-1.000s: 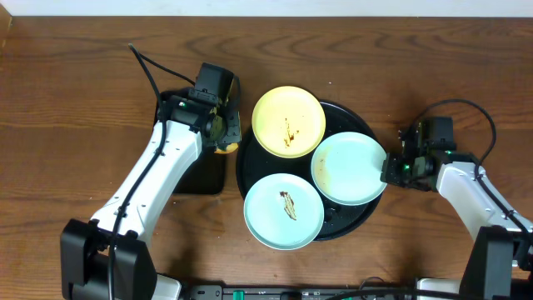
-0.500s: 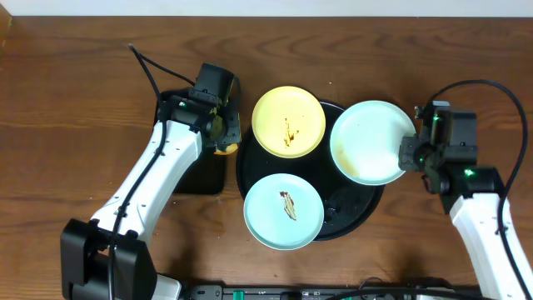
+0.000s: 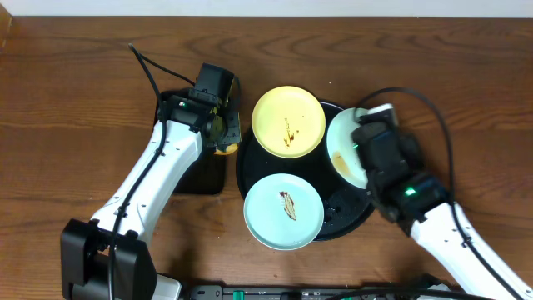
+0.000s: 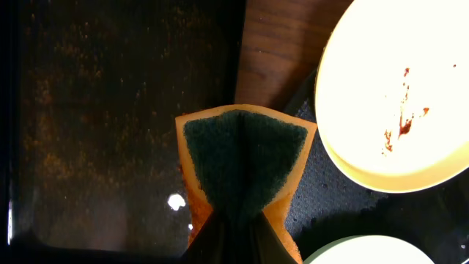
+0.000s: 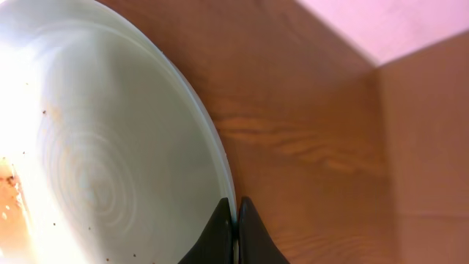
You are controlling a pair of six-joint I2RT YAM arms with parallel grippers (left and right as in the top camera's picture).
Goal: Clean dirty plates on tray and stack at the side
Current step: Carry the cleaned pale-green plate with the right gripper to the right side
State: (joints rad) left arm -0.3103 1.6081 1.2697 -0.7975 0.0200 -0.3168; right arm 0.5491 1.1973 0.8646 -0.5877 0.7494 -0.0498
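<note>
Right gripper (image 5: 234, 213), clamped on only the thin rim of a mint plate (image 5: 110, 169) overhanging to one side, may let it pivot free; left gripper (image 4: 238, 224) pinches a sponge (image 4: 245, 154).

I'm looking down on a wooden table (image 3: 75, 92), dark brown, its grain running side to side and filling nearly the whole overhead view. A thin pale strip (image 3: 333, 7) runs along its far edge; I cannot tell whether that is wall or floor. In the right wrist view a pink surface (image 5: 396, 22) shows beyond the table's edge. The light falls evenly on the wood.
</note>
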